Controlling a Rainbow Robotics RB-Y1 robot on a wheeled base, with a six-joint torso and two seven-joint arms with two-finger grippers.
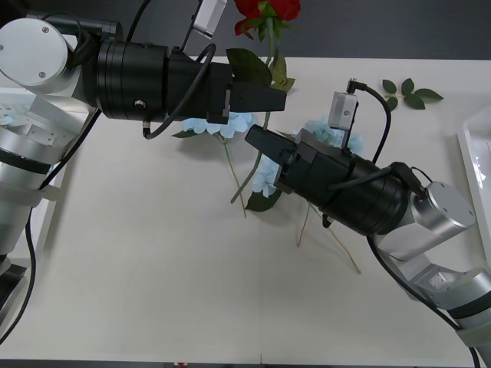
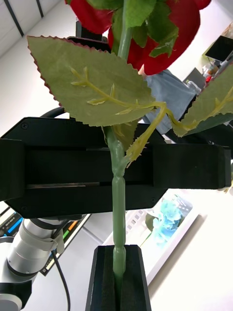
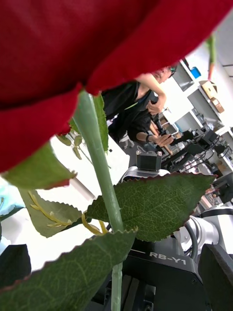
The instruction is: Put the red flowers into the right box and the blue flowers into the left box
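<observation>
The right gripper (image 2: 116, 272) pinches the red rose (image 1: 267, 9) stem; the left gripper (image 1: 261, 96), spread wide (a handover, seemingly), should stay clear.

white table (image 1: 153, 291) | loose green leaf sprig (image 1: 410, 92) near far right edge

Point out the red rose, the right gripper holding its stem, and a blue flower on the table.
red rose (image 1: 265, 9), front view, on the red head at the top edge.
right gripper (image 2: 119, 272), right wrist view, between the black fingers shut on the green stem.
blue flower (image 1: 205, 125), front view, on pale petals below the left arm.
</observation>
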